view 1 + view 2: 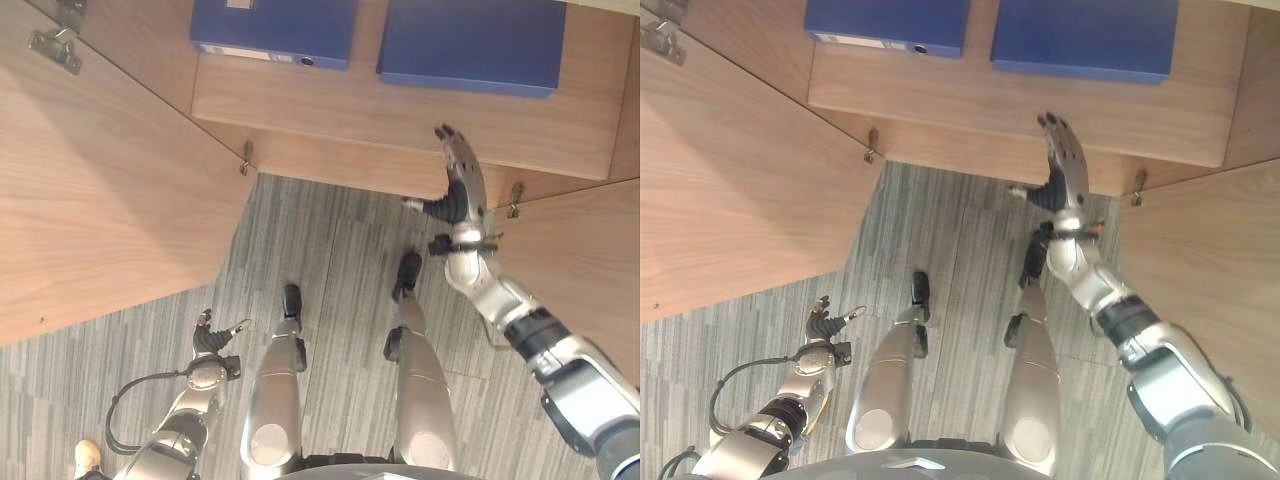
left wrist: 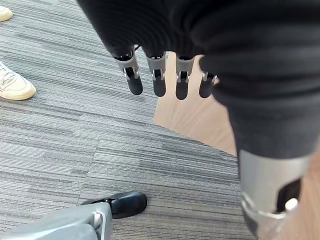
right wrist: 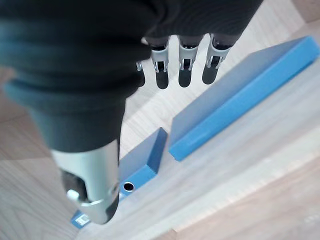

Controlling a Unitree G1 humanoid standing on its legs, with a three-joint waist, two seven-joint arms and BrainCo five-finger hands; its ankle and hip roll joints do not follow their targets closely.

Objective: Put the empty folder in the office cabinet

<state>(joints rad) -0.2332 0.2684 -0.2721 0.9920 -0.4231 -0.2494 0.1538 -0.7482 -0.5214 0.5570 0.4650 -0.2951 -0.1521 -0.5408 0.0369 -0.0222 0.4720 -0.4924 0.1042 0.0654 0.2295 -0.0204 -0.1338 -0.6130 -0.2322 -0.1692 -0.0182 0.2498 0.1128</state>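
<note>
Fingers straight and together, the right hand [image 1: 458, 180] reaches toward the front edge of the cabinet shelf [image 1: 400, 110], holding nothing; its thumb juts out toward nine o'clock. Its own wrist view shows the dark fingertips [image 3: 184, 79] hanging free above the pale wood. Just beyond the hand, at twelve o'clock, a blue folder [image 1: 472, 45] lies flat on the shelf, a plain matte slab with no label in sight. A second blue folder [image 1: 275, 32] lies at about eleven o'clock, apart from the first with bare wood between them; its spine faces outward with a white label strip and a round finger hole [image 3: 128, 187]. Open cabinet doors [image 1: 100, 190] flank the shelf at either side. Down at seven o'clock the left hand [image 1: 208, 337] hangs over grey striped carpet [image 1: 330, 260], fingers relaxed and empty. A person's pale shoe [image 2: 14, 84] rests on the carpet nearby.
</note>
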